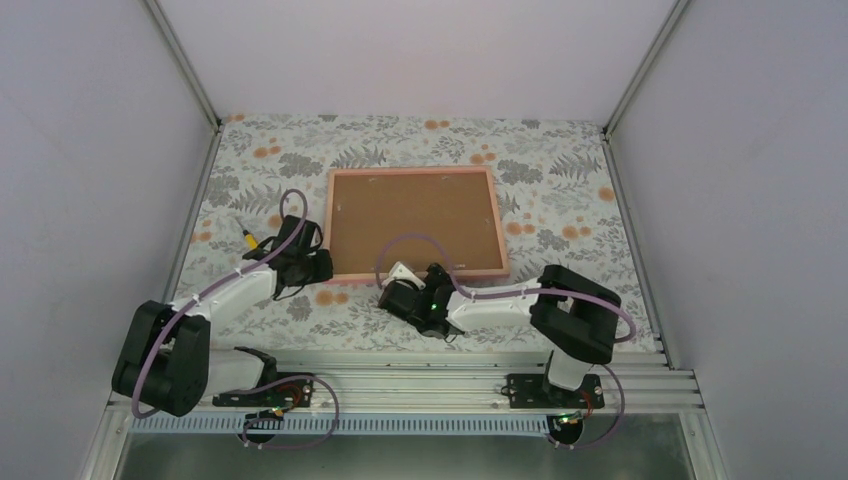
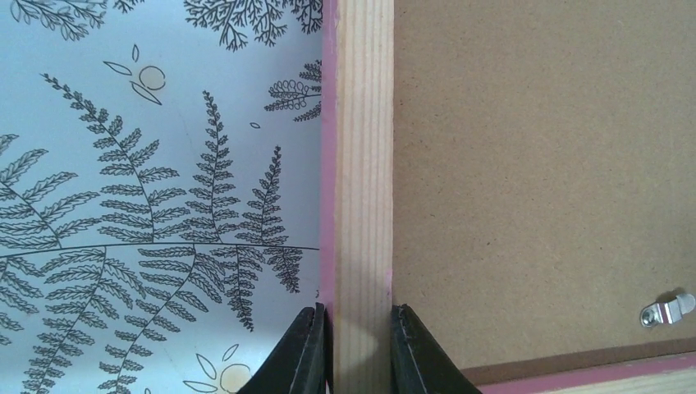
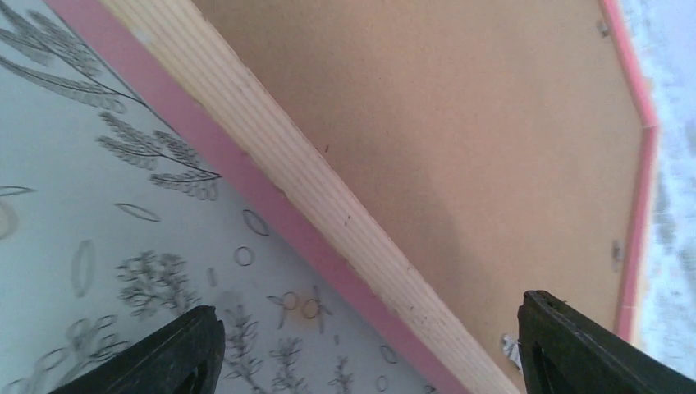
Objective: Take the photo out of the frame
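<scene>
Left hand (image 2: 359, 318) grasps the pink-edged wooden frame's (image 1: 410, 172) left rail; right hand (image 3: 367, 312), released, straddles its near rail.

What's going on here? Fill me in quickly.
A picture frame lies face down on the patterned table, brown backing board up. The left gripper is clamped on the frame's left rail, close to the near corner. The right gripper is open above the near rail. The backing is in place, with a metal clip at its edge. The photo is not visible.

Grey fern-and-flower patterned tablecloth (image 1: 560, 175)
</scene>
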{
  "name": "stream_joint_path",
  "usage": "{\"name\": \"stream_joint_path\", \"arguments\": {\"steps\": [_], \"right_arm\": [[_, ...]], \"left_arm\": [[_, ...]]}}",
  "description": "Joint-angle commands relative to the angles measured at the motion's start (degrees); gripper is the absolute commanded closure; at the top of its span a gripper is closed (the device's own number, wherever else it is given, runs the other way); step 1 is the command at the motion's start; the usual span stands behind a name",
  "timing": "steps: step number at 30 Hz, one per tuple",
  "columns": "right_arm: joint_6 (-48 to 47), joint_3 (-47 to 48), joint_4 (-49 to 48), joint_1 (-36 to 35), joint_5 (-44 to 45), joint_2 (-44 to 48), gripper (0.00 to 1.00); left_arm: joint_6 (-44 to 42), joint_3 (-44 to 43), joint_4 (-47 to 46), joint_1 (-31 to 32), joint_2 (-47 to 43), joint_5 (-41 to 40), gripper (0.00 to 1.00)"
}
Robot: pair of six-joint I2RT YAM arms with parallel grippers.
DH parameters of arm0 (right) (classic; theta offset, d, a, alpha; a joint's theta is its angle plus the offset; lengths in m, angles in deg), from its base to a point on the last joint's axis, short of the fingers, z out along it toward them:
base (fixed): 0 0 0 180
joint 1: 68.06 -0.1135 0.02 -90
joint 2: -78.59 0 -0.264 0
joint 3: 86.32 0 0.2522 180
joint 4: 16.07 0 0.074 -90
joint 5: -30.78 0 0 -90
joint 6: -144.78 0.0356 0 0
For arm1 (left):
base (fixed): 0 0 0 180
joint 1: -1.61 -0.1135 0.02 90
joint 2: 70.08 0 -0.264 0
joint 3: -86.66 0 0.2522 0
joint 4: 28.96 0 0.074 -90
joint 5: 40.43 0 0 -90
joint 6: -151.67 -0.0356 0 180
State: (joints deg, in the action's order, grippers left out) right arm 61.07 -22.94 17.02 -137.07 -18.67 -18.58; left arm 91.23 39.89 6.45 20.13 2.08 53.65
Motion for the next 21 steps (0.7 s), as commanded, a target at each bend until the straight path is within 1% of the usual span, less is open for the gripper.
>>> {"name": "stream_joint_path", "arguments": {"steps": [1, 4, 7, 10, 14, 21], "right_arm": [[-5.63, 0.6, -4.52, -1.98, 13.22, -3.42, 0.2], [-8.83, 0.04, -8.01, -2.09, 14.75, -6.23, 0.2], [-11.32, -0.24, -11.75, -2.09, 18.45, -9.49, 0.21], [-14.96, -0.63, -17.02, -2.0, 20.55, -11.06, 0.22], [-21.9, -1.45, -26.29, -1.39, 21.51, -12.79, 0.22], [-28.1, -1.32, -34.2, 0.42, 21.61, -17.11, 0.24]], "left_arm": [[0.5, -3.76, -1.44, 0.56, -2.66, 2.08, 0.98], [0.28, -4.86, -0.34, 0.64, -3.25, 1.7, 0.98], [0.16, -5.42, 0.25, 0.85, -3.69, 2.05, 0.98], [0.17, -5.47, 0.52, 1.41, -4.07, 2.42, 0.98], [0.06, -5.88, 1.43, 2.0, -4.7, 2.54, 0.98], [-0.07, -6.52, 3.27, 2.47, -5.97, 1.78, 0.98]]}}
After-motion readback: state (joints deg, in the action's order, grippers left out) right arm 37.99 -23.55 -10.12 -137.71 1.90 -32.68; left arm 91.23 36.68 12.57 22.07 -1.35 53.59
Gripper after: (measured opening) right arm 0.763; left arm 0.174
